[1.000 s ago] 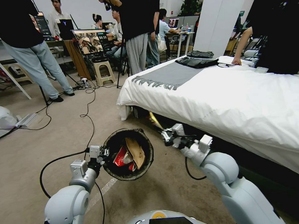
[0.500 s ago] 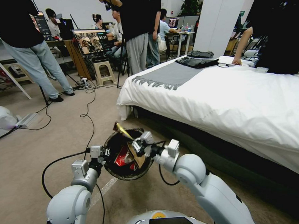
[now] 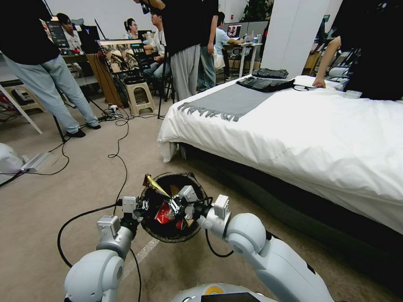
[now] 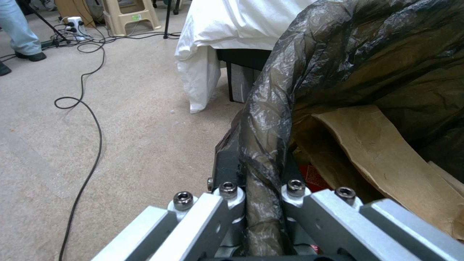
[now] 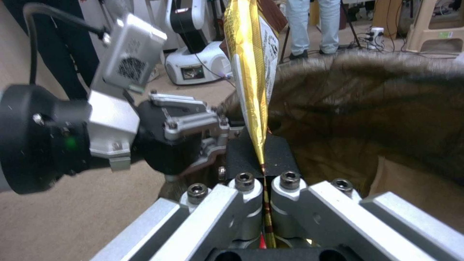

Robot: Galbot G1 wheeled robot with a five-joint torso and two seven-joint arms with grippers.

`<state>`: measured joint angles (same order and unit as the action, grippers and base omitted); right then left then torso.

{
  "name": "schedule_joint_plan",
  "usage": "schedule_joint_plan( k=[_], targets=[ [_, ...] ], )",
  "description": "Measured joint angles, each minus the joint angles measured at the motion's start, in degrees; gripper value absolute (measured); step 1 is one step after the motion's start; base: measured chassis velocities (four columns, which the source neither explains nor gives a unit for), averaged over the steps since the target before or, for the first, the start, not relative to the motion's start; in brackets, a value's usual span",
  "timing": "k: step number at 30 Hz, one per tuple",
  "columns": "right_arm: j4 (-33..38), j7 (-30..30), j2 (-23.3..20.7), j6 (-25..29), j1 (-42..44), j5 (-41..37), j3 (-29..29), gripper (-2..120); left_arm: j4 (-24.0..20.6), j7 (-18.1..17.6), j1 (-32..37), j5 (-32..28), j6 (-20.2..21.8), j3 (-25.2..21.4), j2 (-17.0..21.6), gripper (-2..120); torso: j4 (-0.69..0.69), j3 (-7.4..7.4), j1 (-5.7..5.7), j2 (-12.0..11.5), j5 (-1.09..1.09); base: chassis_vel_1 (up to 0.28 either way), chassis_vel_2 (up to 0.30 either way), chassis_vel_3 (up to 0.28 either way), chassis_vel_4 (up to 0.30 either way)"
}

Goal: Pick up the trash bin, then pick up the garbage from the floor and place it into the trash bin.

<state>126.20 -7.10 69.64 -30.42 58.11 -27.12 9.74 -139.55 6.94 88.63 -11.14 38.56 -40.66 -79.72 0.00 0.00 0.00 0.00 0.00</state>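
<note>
Since a second ago the right tool (image 3: 173, 205) has swung from beside the bed (image 3: 299, 132) to above the trash bin (image 3: 170, 233), pinching a gold wrapper (image 5: 253, 72) that stands upright over the bin's mouth. The left tool (image 4: 263, 203) clamps the bin's rim, holding it off the floor (image 3: 55, 194). The long, stiff wrapper could catch the dark liner and tip outside. Brown paper (image 4: 386, 156) and red scraps lie inside.

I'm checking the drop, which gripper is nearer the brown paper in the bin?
Right. The right gripper, pinching a gold wrapper, hangs over the brown paper; the left gripper clamps the trash bin rim.
</note>
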Motion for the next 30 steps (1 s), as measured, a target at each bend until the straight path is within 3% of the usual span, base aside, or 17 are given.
schedule_joint_plan(
  k=[3, 15, 22, 30],
  targets=[
    [-0.08, 1.22, -0.49, 0.02, 0.2, -0.29, -0.08, 23, -0.14, 0.08, 0.06, 0.18, -0.03, 0.04, -0.13, 1, 0.0, 0.0, 0.0, 0.0, 0.0, 0.0, 0.0, 0.0, 0.0],
    [2.01, 2.29, -1.88, -0.09, 0.4, -0.9, -1.98, 64, -0.48, 0.16, -0.01, 0.01, -0.04, -0.11, 0.03, 1, 0.0, 0.0, 0.0, 0.0, 0.0, 0.0, 0.0, 0.0, 0.0],
    [5.08, 2.4, -3.95, -0.11, 2.97, -0.98, -6.23, 94, -0.48, 0.17, -0.07, -0.33, -0.04, -0.3, 0.25, 1, 0.0, 0.0, 0.0, 0.0, 0.01, 0.0, 0.0, 0.0, 0.0],
    [9.14, 2.17, -6.1, 2.11, 9.35, -0.04, -13.53, 100, -0.06, 0.22, -0.4, -0.56, -0.04, -0.43, 0.23, 1, 0.0, 0.0, 0.0, 0.0, 0.02, 0.0, 0.0, 0.0, 0.0]
  ],
)
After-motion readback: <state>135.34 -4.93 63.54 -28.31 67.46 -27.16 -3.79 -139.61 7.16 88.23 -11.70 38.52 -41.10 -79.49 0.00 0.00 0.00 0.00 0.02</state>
